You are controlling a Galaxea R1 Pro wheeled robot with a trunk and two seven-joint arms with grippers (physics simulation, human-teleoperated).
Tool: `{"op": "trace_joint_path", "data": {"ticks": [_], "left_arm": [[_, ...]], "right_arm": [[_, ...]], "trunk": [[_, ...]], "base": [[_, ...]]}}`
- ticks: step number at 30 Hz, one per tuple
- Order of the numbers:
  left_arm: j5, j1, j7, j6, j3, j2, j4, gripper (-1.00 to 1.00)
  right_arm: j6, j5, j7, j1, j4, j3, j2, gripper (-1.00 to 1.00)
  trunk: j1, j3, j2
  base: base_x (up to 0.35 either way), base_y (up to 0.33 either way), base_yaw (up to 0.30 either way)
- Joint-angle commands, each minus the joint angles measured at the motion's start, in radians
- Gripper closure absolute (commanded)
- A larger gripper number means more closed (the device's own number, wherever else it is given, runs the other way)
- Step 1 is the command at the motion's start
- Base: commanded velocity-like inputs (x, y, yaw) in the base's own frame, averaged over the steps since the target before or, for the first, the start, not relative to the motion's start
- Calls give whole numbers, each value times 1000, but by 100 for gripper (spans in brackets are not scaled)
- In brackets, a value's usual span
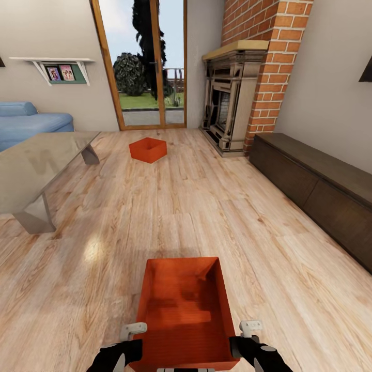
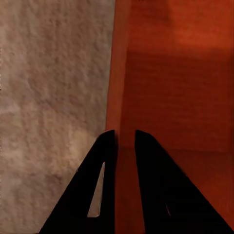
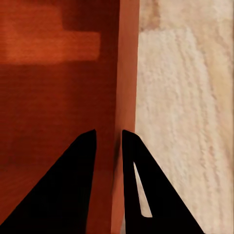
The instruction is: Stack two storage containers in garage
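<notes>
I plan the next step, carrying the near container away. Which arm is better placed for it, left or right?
Neither alone. The left pincer straddles the near container's left wall, the right pincer straddles its right wall. Both look shut on it, so likely a two-arm lift. The far container lies beyond either arm.

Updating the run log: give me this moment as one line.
room: living room | near container: both side walls clamped, left gripper, right gripper | far container: on wood floor by glass doors

Orange-red storage containers (image 1: 183,310) (image 1: 148,150), pale wood-grain plank floor (image 1: 217,206), red brick fireplace (image 1: 268,67), blue sofa (image 1: 31,124).
</notes>
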Motion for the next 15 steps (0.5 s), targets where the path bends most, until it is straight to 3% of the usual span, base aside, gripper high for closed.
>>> {"op": "trace_joint_path", "data": {"ticks": [1,15], "left_arm": [[-18,0,9,7,4,0,-2,100],[-17,0,8,0,4,2,-2,100]], "right_arm": [[5,4,-4,0,-2,-1,-1,100],[5,3,-6,0,-2,0,-1,100]], "trunk": [[0,-1,0],[0,-1,0]], "base": [[0,0,0],[0,0,0]]}}
